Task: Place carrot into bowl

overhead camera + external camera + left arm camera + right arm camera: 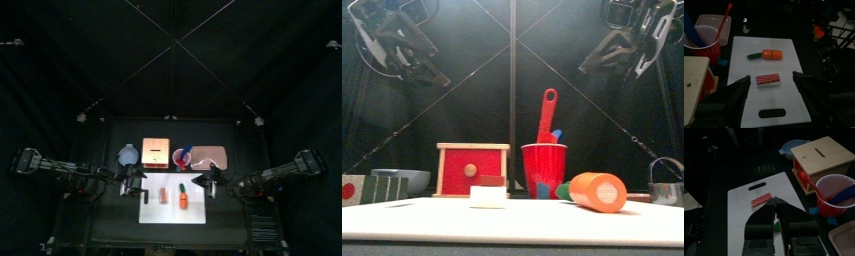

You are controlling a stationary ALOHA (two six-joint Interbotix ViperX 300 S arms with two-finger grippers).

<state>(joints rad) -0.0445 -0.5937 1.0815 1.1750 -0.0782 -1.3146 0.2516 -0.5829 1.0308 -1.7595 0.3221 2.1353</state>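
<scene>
The orange carrot (772,53) with a green tip lies on the white cutting board (784,107). It also shows in the top view (182,191) and close up in the front view (597,191). The pale blue-grey bowl (128,155) stands behind the board's left side, beside the wooden box, and shows in the right wrist view (793,147). My left gripper (771,91) is open and empty above the board's left end, short of the carrot. My right gripper (775,204) is shut and empty above the board's right side. Its jaws hide most of the carrot in the right wrist view.
A red-and-white striped piece (768,79) lies on the board between my left gripper and the carrot. A wooden box (155,152), a red cup (183,156) holding utensils and a pinkish tray (211,157) stand behind the board. A metal cup (667,182) is at far right.
</scene>
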